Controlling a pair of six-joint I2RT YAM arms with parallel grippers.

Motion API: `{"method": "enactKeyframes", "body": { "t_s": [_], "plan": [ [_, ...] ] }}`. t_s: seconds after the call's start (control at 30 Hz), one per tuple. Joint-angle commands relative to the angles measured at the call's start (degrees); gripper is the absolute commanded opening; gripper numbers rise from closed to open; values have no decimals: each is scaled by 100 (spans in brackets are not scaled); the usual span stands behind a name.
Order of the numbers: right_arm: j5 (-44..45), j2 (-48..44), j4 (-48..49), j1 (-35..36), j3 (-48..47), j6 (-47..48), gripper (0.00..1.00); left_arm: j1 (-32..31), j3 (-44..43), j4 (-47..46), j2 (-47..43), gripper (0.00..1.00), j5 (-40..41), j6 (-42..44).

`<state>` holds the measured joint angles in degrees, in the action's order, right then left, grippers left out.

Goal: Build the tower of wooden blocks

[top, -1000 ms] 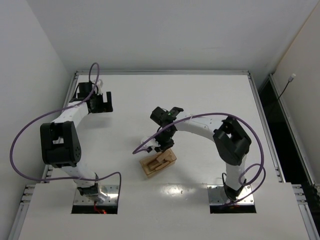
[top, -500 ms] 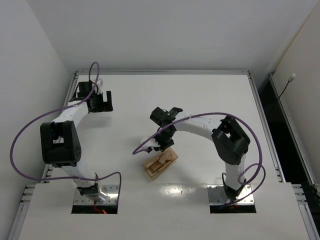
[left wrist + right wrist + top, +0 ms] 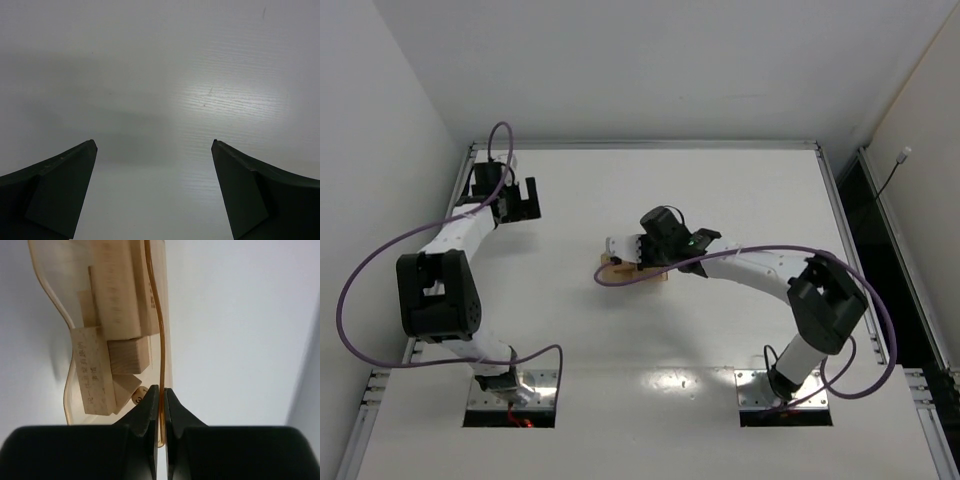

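Several light-tan wood blocks lie jumbled inside a pale tray: a long bar, a cube and a printed oblong bar. A tiny round bead sits beside my finger. No stack stands in any view. My right gripper is shut on the tray's thin side wall. In the top view the right gripper holds the tray at the table's middle, seen nearly edge-on. My left gripper is open and empty at the far left, over bare table in its wrist view.
White walls border the table at the back and left. The right arm's purple cable loops close under the tray.
My right arm has carried the tray from nearer the front edge back toward the table's middle and tipped it. The left gripper has shifted slightly.
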<state>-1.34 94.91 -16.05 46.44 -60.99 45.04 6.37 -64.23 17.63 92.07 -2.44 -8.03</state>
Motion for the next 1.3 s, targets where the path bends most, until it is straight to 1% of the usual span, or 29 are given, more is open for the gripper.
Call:
{"method": "enactKeyframes", "body": {
  "t_s": [0.0,0.03,0.1,0.17,0.2,0.23,0.27,0.3,0.33,0.4,0.47,0.57,0.6,0.63,0.67,0.73,0.77,0.83,0.93,1.0,1.07,1.1,1.13,1.17,1.2,1.27],
  "plan": [
    [1808,-35,1596,-213,-211,-846,0,48,-10,-129,-357,99,560,-357],
    [2144,140,1710,-214,-333,-1091,0,48,-133,-50,-357,99,699,-357],
    [2933,316,2043,-266,-448,-1164,0,48,-265,187,-286,99,814,-357],
    [3436,431,2394,-267,-449,-1243,0,48,-398,424,-207,99,815,-357],
    [3587,431,2962,-267,-249,-1243,0,48,-467,426,-138,99,876,-305],
    [3728,431,3246,-267,-160,-1069,0,48,-468,504,-137,99,877,-252],
    [4147,527,3580,-180,-80,-937,0,48,-468,505,-137,99,877,-251],
    [4360,693,4244,-179,51,-796,0,48,-468,505,-137,99,877,-251],
    [4527,782,4468,-118,52,-551,0,48,-468,505,-137,99,877,-199],
    [4862,975,4768,-65,52,-374,0,101,-468,558,-137,99,955,-199],
    [5012,1117,5233,-64,52,-59,0,101,-468,558,-189,99,1017,-199],
    [5074,1240,6147,76,385,443,0,101,-468,610,-190,99,1069,-199],
    [5074,1240,6376,163,621,810,0,101,-468,610,-190,99,1070,-199],
    [5022,1240,6882,164,780,1005,0,101,-468,610,-190,99,1131,-199],
    [4960,1188,7149,251,930,1199,0,153,-468,610,-190,99,1131,-199],
    [4881,1108,7597,383,1422,1674,0,154,-521,610,-137,99,1184,-199],
    [4820,934,8052,436,1780,1971,0,154,-521,610,-137,99,1184,-199],
    [4732,766,8685,594,2360,2210,0,154,-521,610,-85,99,1184,-199],
    [4678,555,9110,848,2863,2492,0,154,-573,610,-32,99,1184,-199],
    [4678,502,9654,981,3320,2632,0,154,-573,663,-31,99,1184,-251],
    [4740,642,10259,1209,3697,2975,0,154,-573,663,21,99,1184,-251],
    [4809,938,11046,1280,3787,3141,0,154,-573,663,21,99,1184,-251],
    [4915,1141,11463,1402,3849,3526,0,154,-626,663,73,99,1184,-251],
    [4977,1387,11937,1456,3901,3712,0,154,-626,663,126,99,1132,-251],
    [4977,1563,12002,1456,3902,3819,0,154,-678,663,127,99,1131,-304],
    [5056,1636,12003,1456,3850,3820,0,154,-749,715,249,99,1131,-304]
  ]
}}
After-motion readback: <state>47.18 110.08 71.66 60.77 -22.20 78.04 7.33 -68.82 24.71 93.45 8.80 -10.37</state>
